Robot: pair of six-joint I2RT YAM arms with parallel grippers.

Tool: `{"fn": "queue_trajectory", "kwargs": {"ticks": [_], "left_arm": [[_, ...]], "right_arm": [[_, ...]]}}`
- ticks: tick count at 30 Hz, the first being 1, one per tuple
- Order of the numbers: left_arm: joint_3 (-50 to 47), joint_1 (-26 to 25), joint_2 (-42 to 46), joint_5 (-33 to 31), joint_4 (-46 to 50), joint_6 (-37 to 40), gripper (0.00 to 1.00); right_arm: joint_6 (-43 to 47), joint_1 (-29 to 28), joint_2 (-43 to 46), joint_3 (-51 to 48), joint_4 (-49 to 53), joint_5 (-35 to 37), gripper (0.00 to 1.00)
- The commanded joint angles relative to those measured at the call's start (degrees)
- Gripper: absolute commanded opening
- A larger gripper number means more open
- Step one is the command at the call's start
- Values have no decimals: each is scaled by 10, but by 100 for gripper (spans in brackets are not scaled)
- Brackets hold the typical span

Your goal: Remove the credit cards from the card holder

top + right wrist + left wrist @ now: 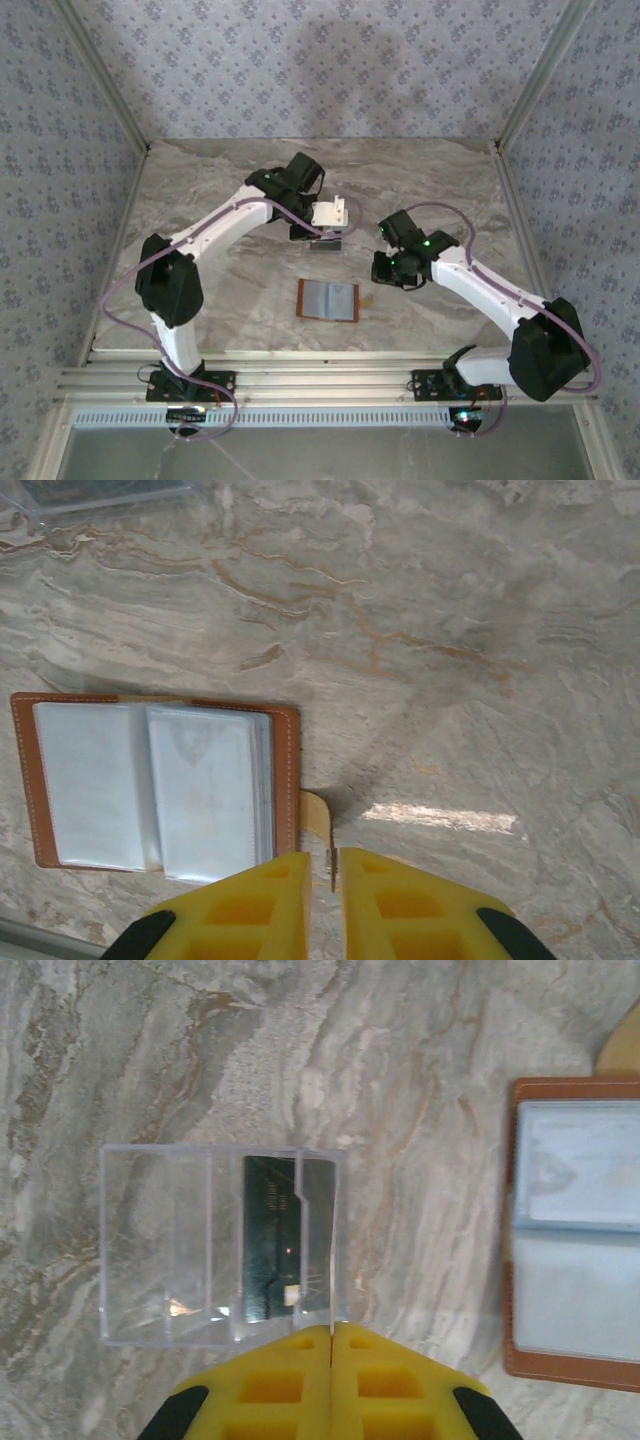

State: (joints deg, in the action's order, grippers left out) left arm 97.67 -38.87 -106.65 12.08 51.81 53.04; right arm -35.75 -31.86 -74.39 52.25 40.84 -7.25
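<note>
The card holder [328, 300] lies open on the marble table, orange-brown with pale grey-blue sleeves [150, 790] [575, 1240]. My left gripper [318, 226] is shut on a whitish credit card [331, 213], which appears edge-on as a thin line [330, 1250] running out from its yellow fingertips [331, 1332]. That card hangs over the right end of a clear plastic box [170, 1250] with a dark credit card [268, 1240] inside. My right gripper [323, 865] sits just right of the card holder, its jaws narrowly apart and held above the side tab [318, 825].
The clear box [328, 243] stands just behind the card holder, and its corner shows at the top left of the right wrist view [100, 500]. Papered walls and metal rails [520, 100] enclose the table. Bare marble lies to the far left and right.
</note>
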Motion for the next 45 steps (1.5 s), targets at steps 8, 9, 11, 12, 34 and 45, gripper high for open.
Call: {"fn": "queue_trajectory", "kwargs": {"ticks": [8, 9, 11, 12, 34, 45], "left_arm": [[258, 15, -156, -7, 144, 74, 0], [285, 15, -173, -7, 160, 75, 0], [331, 15, -203, -8, 184, 77, 0], [353, 15, -218, -10, 197, 79, 0], [471, 7, -341, -54, 256, 72, 0], [496, 3, -368, -51, 305, 77, 0]], "right_arm": [[10, 19, 15, -22, 8, -6, 18], [10, 20, 15, -22, 7, -7, 18], [11, 22, 14, -23, 5, -7, 18], [11, 24, 13, -24, 4, -8, 18], [17, 44, -4, -45, -20, -33, 18], [20, 46, -11, -45, -30, -34, 18]]}}
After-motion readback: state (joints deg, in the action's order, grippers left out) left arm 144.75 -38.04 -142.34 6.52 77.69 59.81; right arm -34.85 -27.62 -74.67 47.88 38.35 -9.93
